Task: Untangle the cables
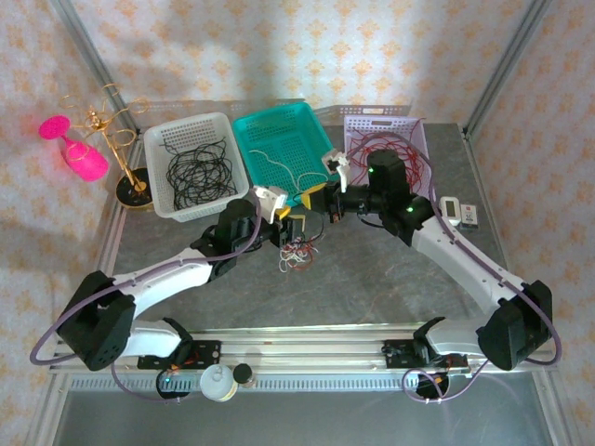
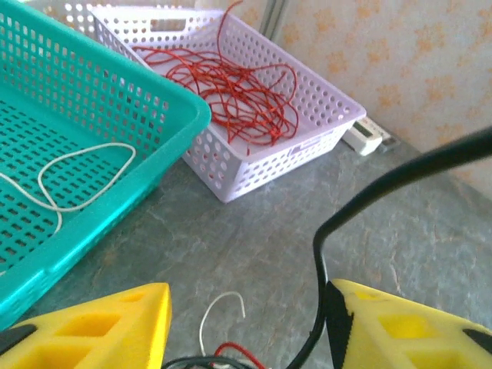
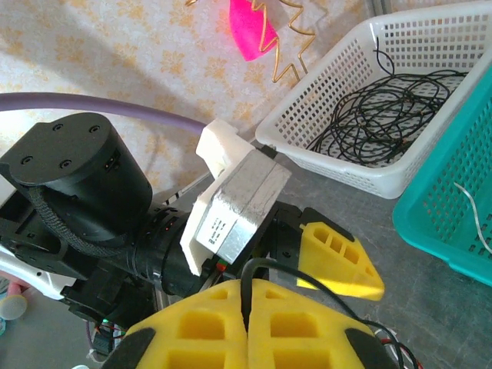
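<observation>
Baskets sorted by colour
White basket [image 1: 195,214]: black cables [image 1: 198,172]; teal basket [image 1: 279,125]: white cable [image 2: 134,154]; lilac basket [image 2: 269,165]: red cables [image 2: 238,92]. Left gripper [image 2: 247,307] is spread, right gripper [image 3: 247,292] pinched on black strand [image 2: 400,173].

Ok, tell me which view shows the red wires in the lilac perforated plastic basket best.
Left wrist view: the red wires lie close and unobstructed, their loops spread across the lilac perforated plastic basket. The top external view shows them small, partly behind the right arm.
</observation>
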Motion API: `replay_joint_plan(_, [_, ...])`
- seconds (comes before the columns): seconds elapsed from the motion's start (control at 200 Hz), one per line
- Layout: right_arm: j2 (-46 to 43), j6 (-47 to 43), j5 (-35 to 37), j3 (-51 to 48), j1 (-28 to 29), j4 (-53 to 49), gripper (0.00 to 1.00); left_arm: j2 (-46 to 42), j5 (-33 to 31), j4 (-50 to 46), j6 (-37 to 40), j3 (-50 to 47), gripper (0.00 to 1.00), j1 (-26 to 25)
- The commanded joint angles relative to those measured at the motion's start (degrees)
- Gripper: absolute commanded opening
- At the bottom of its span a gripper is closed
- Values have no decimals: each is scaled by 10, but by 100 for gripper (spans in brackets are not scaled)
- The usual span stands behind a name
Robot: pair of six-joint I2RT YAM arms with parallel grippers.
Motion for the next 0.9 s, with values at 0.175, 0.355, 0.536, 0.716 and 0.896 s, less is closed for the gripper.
replay_joint_plan(0.175, [-30, 3, 0, -6, -4, 40, 0, 19, 2, 133, 16, -11, 78, -17])
replay_joint_plan(0.355, [-24, 7, -10, -11, -4, 48, 0, 21, -82, 169, -16, -19, 49, -18])
replay_joint_plan(0.536, [-39, 15, 59, -39, -3, 61, 16, 20, -202, 143, -41, 12, 0, -27])
replay_joint_plan(0.716, [-85, 19, 223, -102, 20, 107, 24, -18, -251, 98, -16, 33, 0, -69])
replay_joint_plan(0.896, [-98, 58, 314, -179, 47, 235, 38, -66, -297, 37, -11, 51, 0, -106])
